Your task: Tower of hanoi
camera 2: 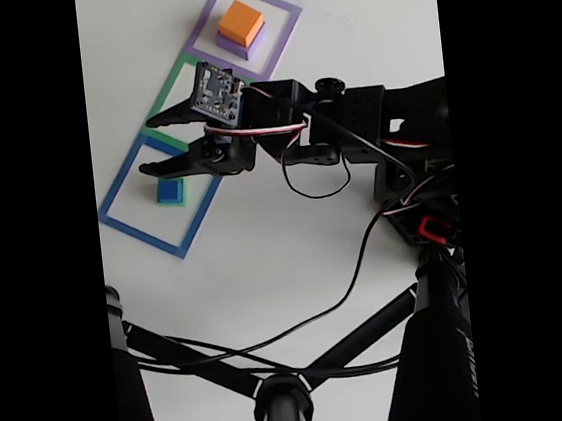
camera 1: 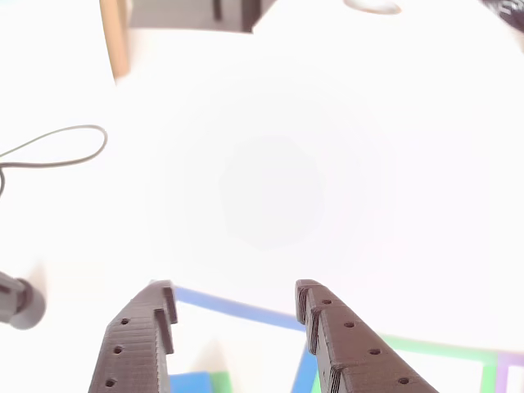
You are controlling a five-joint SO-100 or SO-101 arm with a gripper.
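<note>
In the fixed view an orange cube [camera 2: 241, 20] sits on a purple cube [camera 2: 240, 44] inside the purple square outline [camera 2: 282, 31]. A blue cube [camera 2: 170, 189] rests on a green cube [camera 2: 169, 201] inside the blue outline [camera 2: 142, 230]. My gripper [camera 2: 153, 143] is open, raised over the blue and green outlines, its lower finger just above the blue cube. In the other view the blue cube [camera 1: 190, 382] and the green cube [camera 1: 219, 381] peek out at the bottom edge between my spread fingers [camera 1: 139, 344], with the gripper [camera 1: 235, 288] holding nothing.
A green square outline [camera 2: 175, 81] lies between the blue and purple ones. A thin black cable [camera 1: 61, 151] loops at the left of the white table. Black stand bars [camera 2: 281, 401] and a cable cross the lower fixed view. A wooden edge [camera 1: 115, 37] stands far back.
</note>
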